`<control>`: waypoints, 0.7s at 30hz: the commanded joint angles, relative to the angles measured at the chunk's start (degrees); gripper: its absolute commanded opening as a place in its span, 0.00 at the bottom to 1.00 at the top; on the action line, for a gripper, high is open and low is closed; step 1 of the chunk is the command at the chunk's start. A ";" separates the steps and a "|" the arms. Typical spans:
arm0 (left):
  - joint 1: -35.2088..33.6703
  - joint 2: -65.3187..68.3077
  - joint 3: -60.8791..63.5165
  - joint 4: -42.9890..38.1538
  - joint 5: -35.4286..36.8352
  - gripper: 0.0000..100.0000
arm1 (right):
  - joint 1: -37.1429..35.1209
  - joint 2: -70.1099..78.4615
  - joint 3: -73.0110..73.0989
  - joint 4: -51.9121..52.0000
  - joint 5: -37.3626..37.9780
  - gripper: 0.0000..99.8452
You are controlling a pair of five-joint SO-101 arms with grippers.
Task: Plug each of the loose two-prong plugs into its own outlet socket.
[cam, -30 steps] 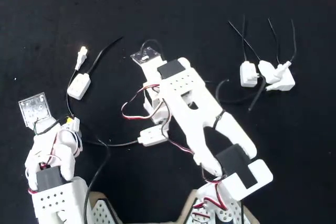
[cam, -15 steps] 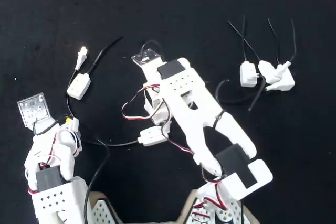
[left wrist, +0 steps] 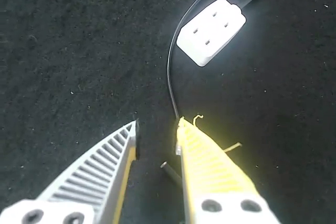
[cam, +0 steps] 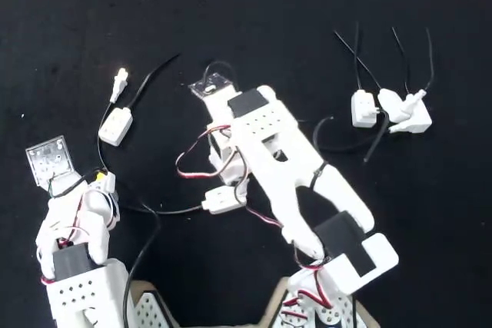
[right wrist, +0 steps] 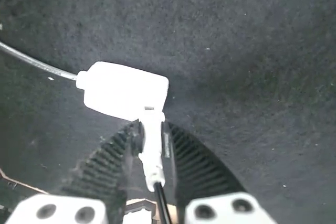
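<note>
1. White far-right sockets (cam: 364, 107) on the tabletop (cam: 307, 28) look joined to plugs already, so I judge that part done.
2. My right hand (right wrist: 149, 127) is clamped on a white plug (right wrist: 152, 156) whose nose touches the middle socket (right wrist: 123, 94). A sliver of prong shows, so I judge it not fully seated.
3. My left hand (left wrist: 157, 125) is slightly open and holds nothing. A black cable (left wrist: 170, 72) runs up beside its yellow finger.
4. Left to do: the loose plug (cam: 120, 84) lies unplugged just beside the double socket (left wrist: 211, 31), ahead of the left hand and apart from it.
</note>
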 commanded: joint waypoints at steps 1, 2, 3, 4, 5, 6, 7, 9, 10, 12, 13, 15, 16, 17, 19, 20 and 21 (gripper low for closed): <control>-0.31 -0.18 -0.75 -1.05 -0.44 0.13 | -1.67 1.63 -2.42 -1.05 -0.18 0.01; -0.31 -0.18 -0.75 -0.97 -0.44 0.13 | -1.67 2.51 -3.03 -0.79 -0.18 0.01; -0.31 -0.18 -0.75 -0.97 -0.44 0.13 | -1.49 3.21 -3.47 -0.70 -0.18 0.01; -0.31 -0.18 -0.75 -0.97 -0.44 0.13 | -1.41 3.74 -3.82 -0.62 -0.18 0.01; -0.31 -0.18 -0.84 -0.88 -0.44 0.13 | -1.32 4.09 -3.91 -0.62 -0.18 0.01; -0.31 -0.18 -1.19 -0.70 -0.44 0.13 | -1.32 4.35 -3.91 -0.62 -0.18 0.01; -0.31 -0.18 -1.27 -0.70 -0.44 0.13 | -1.32 4.62 -3.82 -0.62 -0.18 0.01; -0.31 -0.18 -1.27 -0.70 -0.44 0.13 | -1.32 4.97 -3.82 -0.62 -0.18 0.01; -0.31 -0.18 -1.27 -0.70 -0.44 0.13 | -1.32 5.05 -3.82 -0.62 -0.18 0.01; -0.31 -0.18 -1.27 -0.70 -0.44 0.13 | -1.32 4.97 -3.91 0.18 -0.18 0.01; -0.31 -0.18 -1.27 -0.70 -0.44 0.13 | -1.32 4.79 -4.18 0.88 -0.18 0.01; -0.31 -0.18 -1.27 -0.70 -0.44 0.13 | -1.32 4.70 -4.44 1.93 -0.18 0.01; -0.31 -0.18 -1.27 -0.70 -0.44 0.13 | -1.23 4.88 -4.70 2.55 -0.18 0.01; -0.31 -0.18 -1.27 -0.70 -0.44 0.13 | -1.23 5.14 -4.97 2.90 -0.26 0.01; -0.31 -0.18 -1.27 -0.70 -0.44 0.13 | -0.70 5.14 -4.97 2.99 -2.55 0.01; -0.31 -0.18 -1.27 -0.70 -0.44 0.13 | -0.35 5.14 -4.97 2.99 -3.52 0.01; -0.31 -0.18 -1.27 -0.70 -0.44 0.13 | 0.09 5.23 -4.97 2.99 -4.22 0.01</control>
